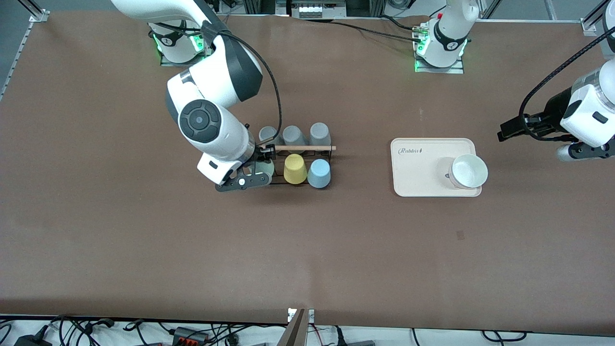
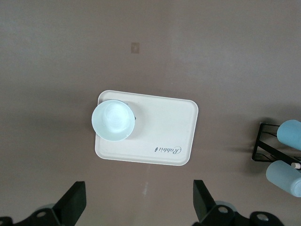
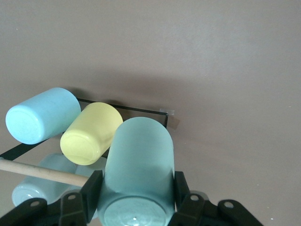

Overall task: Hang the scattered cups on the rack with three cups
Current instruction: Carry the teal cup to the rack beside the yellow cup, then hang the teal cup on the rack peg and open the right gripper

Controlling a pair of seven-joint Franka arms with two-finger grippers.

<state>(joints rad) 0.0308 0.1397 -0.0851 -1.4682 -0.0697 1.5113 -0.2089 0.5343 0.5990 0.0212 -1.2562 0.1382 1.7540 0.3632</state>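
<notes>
Black wire rack (image 1: 300,166) mid-table, right gripper (image 3: 136,200) at its right-arm end — fingers clamped on the sage green cup (image 3: 138,174), yellow cup (image 1: 294,168) then light blue cup (image 1: 319,173) upturned on rack pegs beside it, left gripper (image 2: 136,207) waiting wide open, holding nothing, above the table near the cream tray (image 1: 418,166).

Even, bright overhead light. The white round bowl (image 1: 468,171) throws a soft shadow toward nine o'clock. Focus stays sharp.
</notes>
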